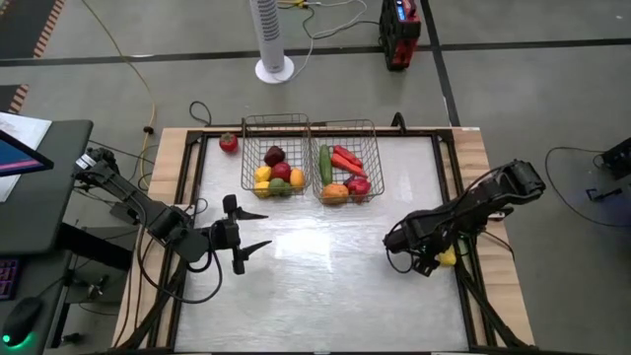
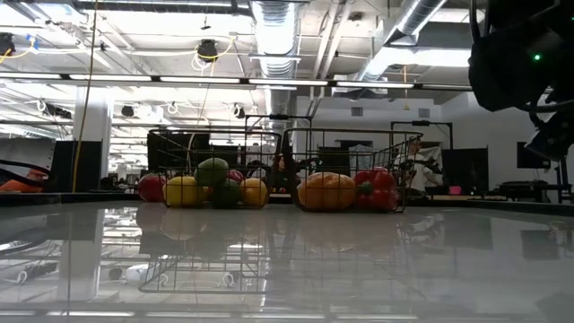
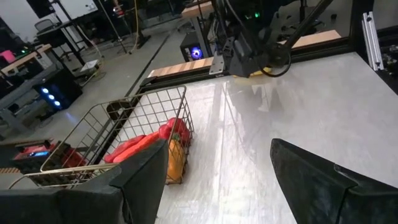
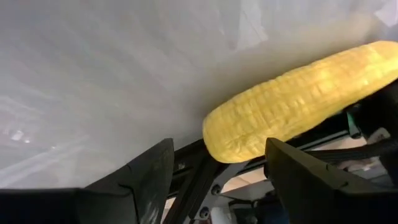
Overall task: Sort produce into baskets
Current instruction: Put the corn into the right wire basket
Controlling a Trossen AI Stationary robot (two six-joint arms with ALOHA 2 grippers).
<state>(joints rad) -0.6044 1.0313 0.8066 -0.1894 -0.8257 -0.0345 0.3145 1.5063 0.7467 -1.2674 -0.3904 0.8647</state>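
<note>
Two grey wire baskets stand at the table's far middle. The left basket (image 1: 276, 168) holds apples, a lemon and a lime. The right basket (image 1: 347, 170) holds a cucumber, red chili, carrot and an orange bell pepper. One red piece (image 1: 229, 143) lies on the table outside, left of the baskets. A yellow corn cob (image 4: 298, 106) lies at the table's right edge (image 1: 448, 258). My right gripper (image 4: 214, 168) is open just over the table, with its fingers on either side of the cob's rounded end. My left gripper (image 1: 258, 231) is open and empty, near the table's left middle, above the surface. My right gripper's open fingers (image 4: 311, 180) stand on either side of the cob's rounded end (image 4: 217, 140), coming at it low over the table. I cannot tell whether either finger touches the cob. The cob lies on its side at the table's edge.
The white tabletop (image 1: 325, 276) lies bare between the two arms and toward the near edge. Dark frame rails (image 1: 463, 286) run along the table's sides, right beside the cob. In the low view the baskets (image 2: 269, 170) stand at the far side.
</note>
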